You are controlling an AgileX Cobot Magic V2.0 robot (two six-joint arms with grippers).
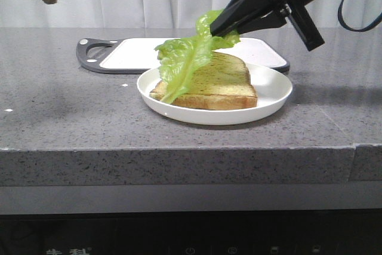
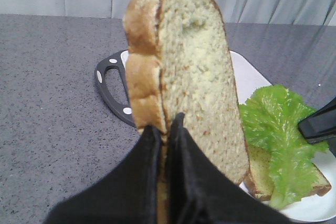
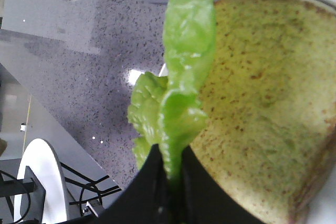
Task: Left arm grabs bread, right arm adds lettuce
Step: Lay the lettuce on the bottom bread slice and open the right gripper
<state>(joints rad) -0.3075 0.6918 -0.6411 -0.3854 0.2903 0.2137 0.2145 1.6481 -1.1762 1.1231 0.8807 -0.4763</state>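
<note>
Soft, even daylight fills all views — the white plate (image 1: 271,91) throws only a faint shadow on the grey counter (image 1: 59,117), a small glare spot shines beside the lettuce (image 3: 184,77), and the near black fingers (image 2: 173,182) look blurred.

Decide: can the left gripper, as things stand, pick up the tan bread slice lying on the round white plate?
Probably not. The left gripper is shut on another tan bread slice, and the green lettuce leaf in the right gripper drapes over the plated slice.
</note>
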